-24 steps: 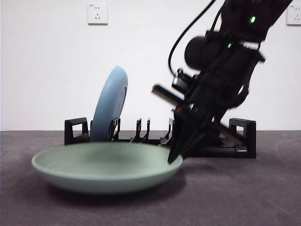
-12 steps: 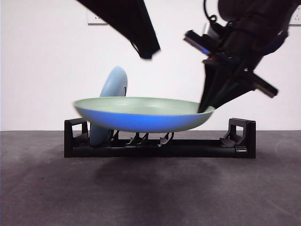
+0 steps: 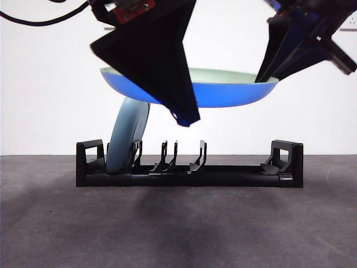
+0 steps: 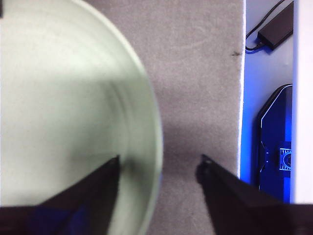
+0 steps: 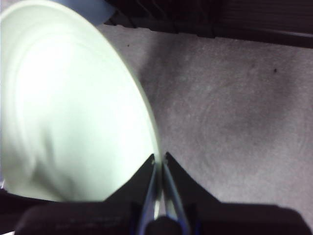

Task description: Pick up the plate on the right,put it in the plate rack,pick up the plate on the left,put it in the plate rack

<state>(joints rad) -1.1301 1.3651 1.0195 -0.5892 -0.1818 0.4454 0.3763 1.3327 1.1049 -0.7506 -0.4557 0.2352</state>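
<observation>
A pale green plate with a blue-lit underside hangs level, high above the plate rack. My right gripper is shut on its right rim; in the right wrist view the jaws pinch the rim of the green plate at the gripper. My left gripper comes down over the plate's near rim and is open. In the left wrist view the gripper straddles the edge of the green plate, one jaw over the plate and one over the mat. A light blue plate stands on edge in the rack's left slots.
The rack's middle and right prongs hold nothing. The grey mat's edge shows in the left wrist view, with a black device beyond it. A wall socket sits on the white wall behind.
The green plate has risen from the table to well above the rack in the right gripper. The left arm has come in from above and dropped over the plate's near rim.
</observation>
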